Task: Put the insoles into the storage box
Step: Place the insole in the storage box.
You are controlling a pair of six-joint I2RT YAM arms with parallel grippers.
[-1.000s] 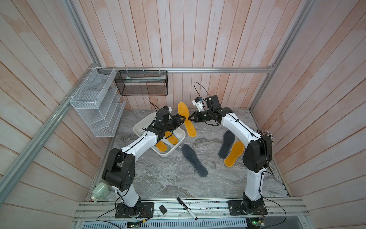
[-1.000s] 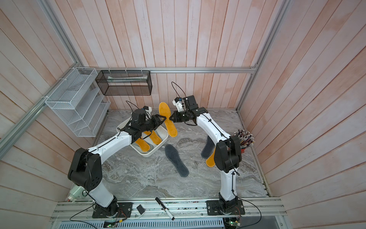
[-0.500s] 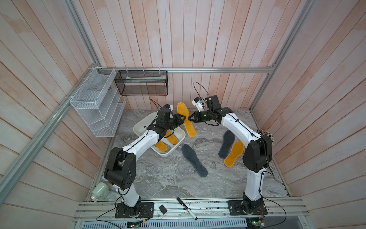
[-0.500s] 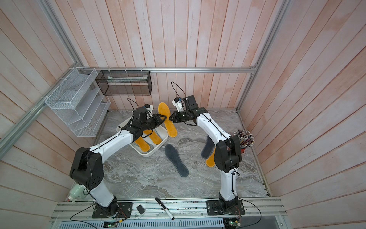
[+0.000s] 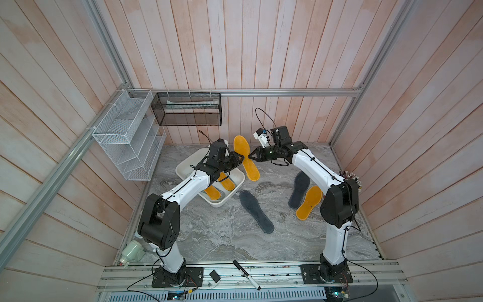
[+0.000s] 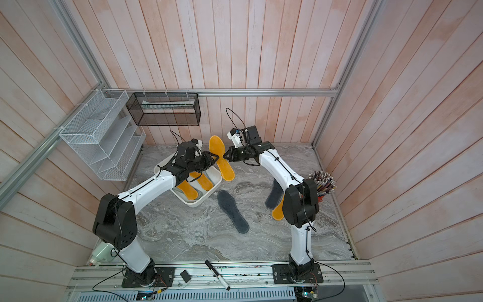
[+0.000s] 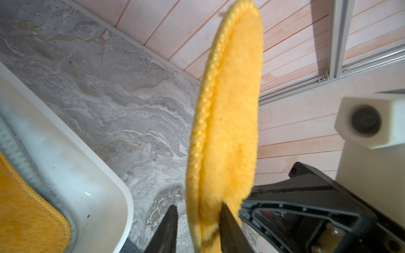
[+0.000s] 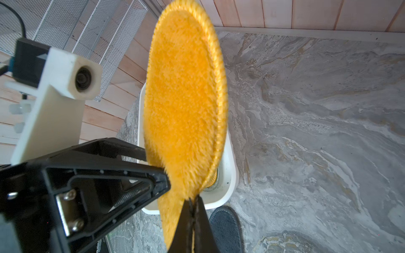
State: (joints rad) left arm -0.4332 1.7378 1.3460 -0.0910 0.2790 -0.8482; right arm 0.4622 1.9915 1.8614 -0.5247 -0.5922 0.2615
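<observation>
An orange insole point(image 5: 244, 157) hangs upright in the air just right of the white storage box point(image 5: 183, 164), between my two grippers. My right gripper point(image 8: 194, 198) is shut on its edge. My left gripper point(image 7: 197, 206) straddles the same insole point(image 7: 228, 109). It is still open: one finger touches the fuzzy face and a gap shows at the other. Two orange insoles point(image 5: 212, 192) lie in the box on pale ones. On the table lie two dark grey insoles point(image 5: 256, 211) point(image 5: 299, 189) and another orange insole point(image 5: 309, 202).
A white wire rack point(image 5: 128, 136) and a black mesh basket point(image 5: 188, 112) hang on the walls at the back left. A cup of pencils point(image 6: 322, 183) stands at the right edge. A marker point(image 5: 245, 274) lies on the front rail.
My left gripper has narrowed its jaws around the raised orange insole. The right gripper has stayed shut on it, and the insole has hardly moved.
</observation>
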